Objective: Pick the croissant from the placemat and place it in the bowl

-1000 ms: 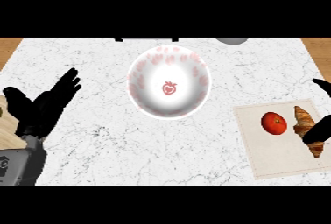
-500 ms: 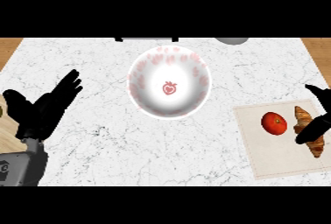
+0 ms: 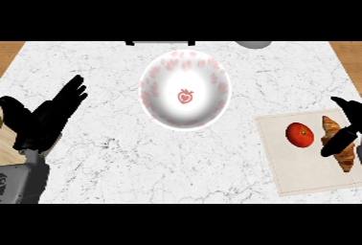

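Head view: white marble tabletop [image 3: 106, 158] w/ a bowl [image 3: 185, 95] at upper centre, white w/ red strawberry print, nothing in it. Placemat [image 3: 297, 162] sits at right, beige, tilted a bit. On it: tomato [image 3: 299, 134] at left, croissant [image 3: 338, 142] just beside it on the right, lying lengthwise top-to-bottom. Croissant not yet lifted, still flat on the mat, well apart from the bowl.

Right hand [image 3: 346, 129] comes in from the right edge, over the croissant's upper half. Its fingers [image 3: 338, 143] slant down across the pastry, thumb up near the top end; they look part-spread, not closed round it. Can't tell if they touch it.

Left hand [image 3: 46, 117] at left edge, open, fingers straight and pointing up-right, holding nothing, resting.

Vs 0.5 s ago: right hand has moved further in from the edge, now overlapping the croissant more. Left hand, bowl, tomato, croissant unchanged in place.

Grey object [image 3: 254, 44] at top edge, right of centre, cut off.
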